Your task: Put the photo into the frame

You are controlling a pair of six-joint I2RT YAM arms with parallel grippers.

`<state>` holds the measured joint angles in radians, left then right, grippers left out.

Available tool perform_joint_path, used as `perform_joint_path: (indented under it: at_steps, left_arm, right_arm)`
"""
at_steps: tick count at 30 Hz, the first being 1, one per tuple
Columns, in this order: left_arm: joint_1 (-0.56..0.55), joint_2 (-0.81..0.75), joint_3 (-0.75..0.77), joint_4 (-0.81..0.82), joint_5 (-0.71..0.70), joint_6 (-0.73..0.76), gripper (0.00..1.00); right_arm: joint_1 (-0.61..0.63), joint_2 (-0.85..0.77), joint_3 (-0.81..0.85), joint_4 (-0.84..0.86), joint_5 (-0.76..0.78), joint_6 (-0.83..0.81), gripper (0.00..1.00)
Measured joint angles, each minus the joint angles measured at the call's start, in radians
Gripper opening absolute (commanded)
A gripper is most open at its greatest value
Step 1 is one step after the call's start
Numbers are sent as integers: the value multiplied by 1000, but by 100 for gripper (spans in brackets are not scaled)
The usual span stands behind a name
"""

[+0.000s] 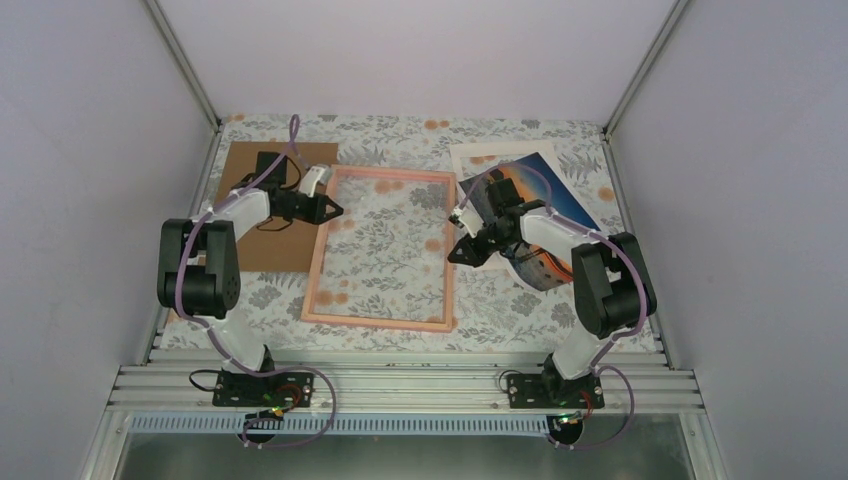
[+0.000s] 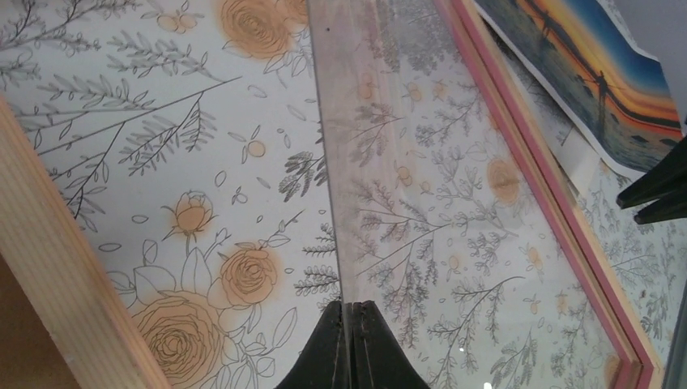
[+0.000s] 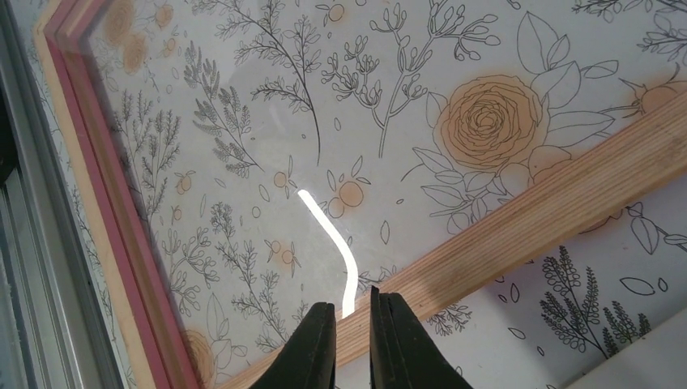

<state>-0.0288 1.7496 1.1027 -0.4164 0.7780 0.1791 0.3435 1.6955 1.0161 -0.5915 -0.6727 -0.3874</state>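
The clear sheet (image 2: 454, 243) is pinched by the left fingers (image 2: 326, 356), seemingly to free the frame (image 1: 375, 322); whether the right fingers (image 3: 312, 348) pinch is unclear. The photo (image 1: 566, 197), at 3 o'clock, is needed next.

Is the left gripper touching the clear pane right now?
Touching. The left wrist view shows the left gripper shut on the edge of the clear pane, with no gap.
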Motion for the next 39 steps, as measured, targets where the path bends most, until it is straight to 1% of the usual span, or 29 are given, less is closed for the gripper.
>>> perform_joint_path:
  at_steps: [4, 10, 13, 15, 16, 21, 23, 25, 28, 30, 31, 34, 36, 37, 39]
  left_arm:
    - [0, 31, 6, -10, -25, -8, 2]
    - [0, 152, 79, -85, -76, -27, 2]
    - [1, 186, 94, -108, -92, -42, 2]
    - [0, 191, 101, -120, -97, -49, 4]
    - [0, 193, 106, -127, -98, -54, 6]
    - [-8, 194, 126, -151, -135, -63, 26]
    - [-14, 194, 128, -154, -162, -67, 37]
    - [-23, 192, 129, -157, -180, -62, 43]
    - [-50, 167, 129, -167, -235, -63, 61]
    - [-64, 151, 130, -174, -270, -62, 65]
    - [-71, 142, 132, -179, -294, -59, 69]
    - [-83, 128, 143, -192, -354, -58, 83]
    - [-91, 120, 151, -195, -397, -48, 96]
    - [-94, 115, 152, -196, -414, -48, 100]
    - [-108, 100, 153, -201, -458, -42, 100]
  right_arm:
    - [0, 0, 0, 0, 0, 0, 13]
    - [0, 8, 0, 0, 0, 0, 13]
    - [0, 11, 0, 0, 0, 0, 13]
    - [0, 11, 0, 0, 0, 0, 13]
    - [0, 11, 0, 0, 0, 0, 13]
    - [0, 12, 0, 0, 0, 1, 13]
    - [0, 12, 0, 0, 0, 1, 14]
    - [0, 12, 1, 0, 0, 1, 14]
    - [0, 12, 1, 0, 0, 2, 14]
    - [0, 12, 2, 0, -1, 3, 14]
    - [0, 12, 3, 1, -1, 3, 14]
    - [0, 12, 3, 2, -2, 3, 14]
    - [0, 12, 3, 3, -3, 3, 14]
    - [0, 12, 3, 5, -4, 3, 14]
    - [0, 12, 3, 9, -4, 3, 14]
